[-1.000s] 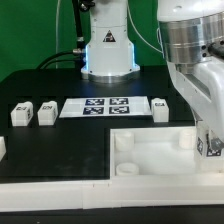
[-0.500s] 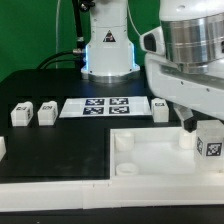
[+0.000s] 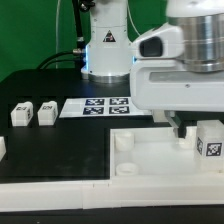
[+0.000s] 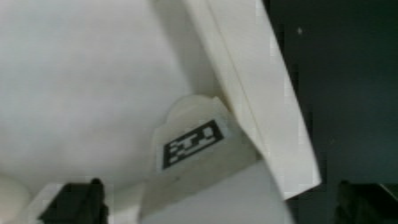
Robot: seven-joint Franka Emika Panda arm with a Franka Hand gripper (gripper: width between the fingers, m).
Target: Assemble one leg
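Leg (image 3: 208, 139) stands upright in the tray (image 3: 150, 160), at its near corner on the exterior view's right, tag facing the camera. Pincer (image 3: 178, 124) hangs just beside it toward the exterior view's left, slightly above, fingers (image 4: 79, 200) spread and empty. Wrist view: leg (image 4: 192, 150) lies ahead of the fingertips, against the tray wall (image 4: 249, 90). Long axis vertical. Three spare legs (image 3: 33, 114) rest on the surface (image 3: 40, 150).

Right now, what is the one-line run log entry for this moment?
claw: open, above tray | white block-shaped tagged leg: upright in large white square tray, near-right corner | three legs: on table
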